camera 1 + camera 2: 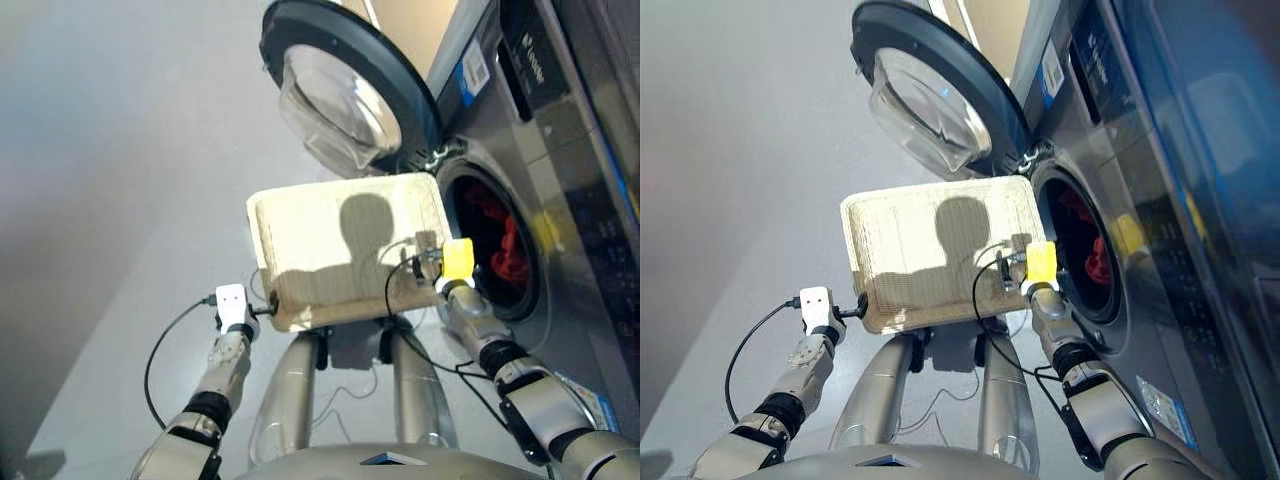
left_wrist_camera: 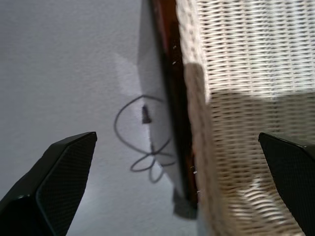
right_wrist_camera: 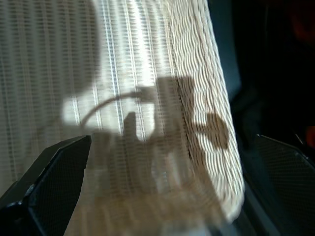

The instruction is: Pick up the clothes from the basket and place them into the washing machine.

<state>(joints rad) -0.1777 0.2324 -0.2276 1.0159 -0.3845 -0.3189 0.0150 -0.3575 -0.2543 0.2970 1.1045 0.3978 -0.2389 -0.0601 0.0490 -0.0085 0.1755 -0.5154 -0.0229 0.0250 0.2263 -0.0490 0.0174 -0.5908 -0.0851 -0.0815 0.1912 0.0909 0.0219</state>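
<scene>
The cream woven basket sits in front of me with no garments in it, only shadows on its bottom. My left gripper is at its near left corner, open, with the rim between its fingers. My right gripper is at the near right corner, open, straddling the rim beside the drum. The washing machine stands on the right, its glass door swung wide open. A coral red garment lies inside the drum. The black and navy garments are hidden.
Grey floor stretches to the left of the basket. A thin cable loop lies on the floor under the basket's left side. The open door hangs just beyond the basket's far edge.
</scene>
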